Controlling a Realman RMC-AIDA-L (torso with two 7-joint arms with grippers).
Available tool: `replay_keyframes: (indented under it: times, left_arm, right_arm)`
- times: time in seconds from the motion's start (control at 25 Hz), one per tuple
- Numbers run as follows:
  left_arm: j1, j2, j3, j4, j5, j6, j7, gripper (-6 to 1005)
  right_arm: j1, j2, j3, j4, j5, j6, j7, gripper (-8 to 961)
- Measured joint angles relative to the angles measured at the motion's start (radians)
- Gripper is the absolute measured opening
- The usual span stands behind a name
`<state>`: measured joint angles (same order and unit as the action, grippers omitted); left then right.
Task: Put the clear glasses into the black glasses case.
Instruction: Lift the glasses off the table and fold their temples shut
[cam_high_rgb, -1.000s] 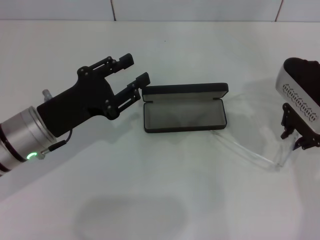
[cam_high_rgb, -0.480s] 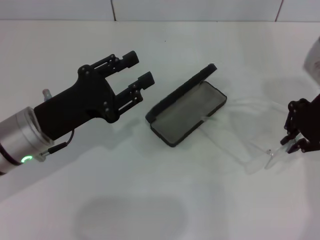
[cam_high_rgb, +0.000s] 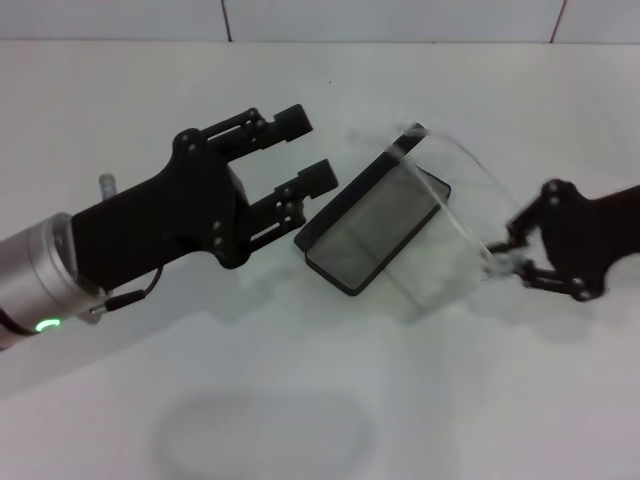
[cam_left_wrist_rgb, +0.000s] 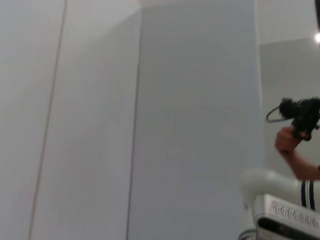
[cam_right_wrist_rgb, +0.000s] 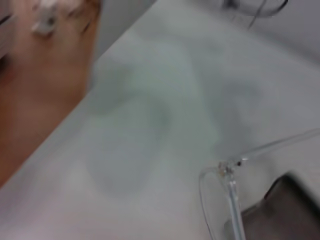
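The black glasses case (cam_high_rgb: 372, 228) lies open on the white table, turned at an angle, with its grey lining up. The clear glasses (cam_high_rgb: 462, 185) hang tilted over the case's right half, one thin arm reaching down past its near edge. My right gripper (cam_high_rgb: 503, 258) is shut on their right end, just right of the case. My left gripper (cam_high_rgb: 314, 150) is open, its fingertips close to the case's left corner and holding nothing. The right wrist view shows the glasses' hinge (cam_right_wrist_rgb: 226, 170) and a corner of the case (cam_right_wrist_rgb: 287, 210).
A white table (cam_high_rgb: 300, 400) spreads around the case, with a tiled wall (cam_high_rgb: 400, 18) along its far edge. In the left wrist view there is a pale wall (cam_left_wrist_rgb: 150, 120) and a person's hand holding a dark device (cam_left_wrist_rgb: 297, 120).
My right gripper has lifted the glasses off the table and carried them left over the case. The case has swung to an angle. My left gripper has moved right, closer to the case.
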<state>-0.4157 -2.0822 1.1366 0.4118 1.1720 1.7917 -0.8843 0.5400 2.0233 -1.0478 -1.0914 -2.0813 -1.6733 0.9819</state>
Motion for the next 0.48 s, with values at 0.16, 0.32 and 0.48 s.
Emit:
replay_keyframes:
  times: [0.16,0.32,0.48]
  left_arm:
    - [-0.042,0.003,0.0,0.001,0.013,0.01,-0.049,544]
    - [-0.094,0.008,-0.001,-0.009,0.042,-0.006,-0.086,544]
    - [-0.14,0.0,0.0,-0.014,0.088,-0.071,-0.11,544]
  right_arm:
    - [-0.066,0.001,-0.096,0.096,0.237,0.141,-0.132,120]
    - [-0.069,0.001,-0.193,0.212,0.393,0.224,-0.24,120]
    - [-0.056,0.002,-0.214,0.282,0.477,0.223,-0.283,119]
